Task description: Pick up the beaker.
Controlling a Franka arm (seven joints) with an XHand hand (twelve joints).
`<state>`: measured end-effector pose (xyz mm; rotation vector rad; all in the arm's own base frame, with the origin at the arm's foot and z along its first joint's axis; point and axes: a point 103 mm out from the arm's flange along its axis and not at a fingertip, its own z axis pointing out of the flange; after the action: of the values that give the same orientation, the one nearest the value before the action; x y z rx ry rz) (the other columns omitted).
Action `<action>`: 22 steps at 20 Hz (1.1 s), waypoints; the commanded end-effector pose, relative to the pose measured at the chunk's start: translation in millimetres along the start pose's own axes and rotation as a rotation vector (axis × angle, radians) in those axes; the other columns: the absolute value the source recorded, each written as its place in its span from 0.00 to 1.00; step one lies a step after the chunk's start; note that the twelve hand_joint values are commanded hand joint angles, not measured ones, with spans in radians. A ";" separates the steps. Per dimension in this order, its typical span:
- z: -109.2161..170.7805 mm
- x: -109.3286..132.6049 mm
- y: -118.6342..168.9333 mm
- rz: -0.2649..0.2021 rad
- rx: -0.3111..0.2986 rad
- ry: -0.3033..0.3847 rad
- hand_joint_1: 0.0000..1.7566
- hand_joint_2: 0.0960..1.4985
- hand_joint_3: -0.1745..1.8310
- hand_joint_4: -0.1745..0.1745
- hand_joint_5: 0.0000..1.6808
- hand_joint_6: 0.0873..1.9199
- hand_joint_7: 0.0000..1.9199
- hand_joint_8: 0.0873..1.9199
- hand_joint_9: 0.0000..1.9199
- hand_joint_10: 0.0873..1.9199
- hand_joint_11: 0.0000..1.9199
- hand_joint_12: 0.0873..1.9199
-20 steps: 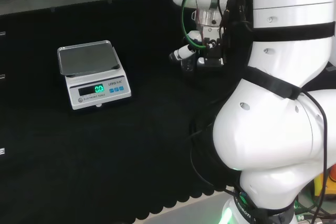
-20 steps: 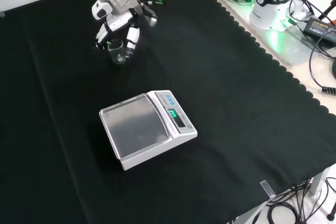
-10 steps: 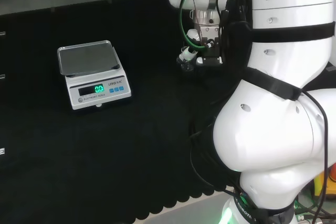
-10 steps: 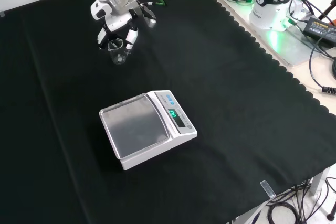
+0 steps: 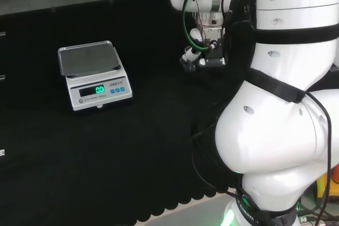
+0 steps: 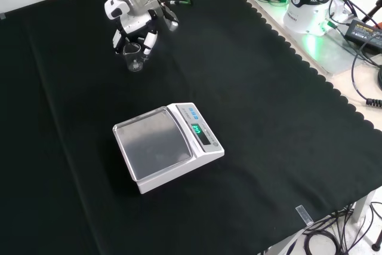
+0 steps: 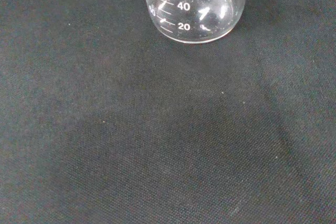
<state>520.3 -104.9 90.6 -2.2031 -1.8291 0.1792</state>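
Standing beaker [image 6: 133,59], hand [image 6: 135,34] around it

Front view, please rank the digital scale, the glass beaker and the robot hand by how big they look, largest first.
1. Digital scale, clearly the largest.
2. Robot hand.
3. Glass beaker, smallest, standing between the robot hand's fingers.
The scale sits nearer the camera, which exaggerates its lead.

We see the hand [image 5: 197,51] low over the black cloth [image 5: 106,152] at upper centre, fingers curled downward; a scale [image 5: 92,75] sits at left, well apart.
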 end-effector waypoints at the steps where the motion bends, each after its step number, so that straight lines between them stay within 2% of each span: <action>1: -12.6 5.7 -4.2 -0.027 0.013 -0.003 0.66 0.71 0.09 0.00 0.60 0.47 0.59 0.45 0.82 0.17 0.90 0.26; 5: -36.1 14.5 -9.6 -0.052 0.040 -0.020 0.66 0.71 0.09 0.00 0.60 0.47 0.60 0.45 0.82 0.17 0.90 0.26; 17: -138.4 48.1 -58.9 -0.093 0.021 -0.112 0.66 0.71 0.09 0.00 0.60 0.47 0.60 0.45 0.83 0.17 0.89 0.25; 22: -162.4 58.4 -76.1 -0.116 0.013 -0.121 0.66 0.71 0.09 0.00 0.60 0.47 0.60 0.45 0.83 0.18 0.89 0.25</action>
<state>517.1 -71.4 238.0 -2.1372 -1.9696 0.2520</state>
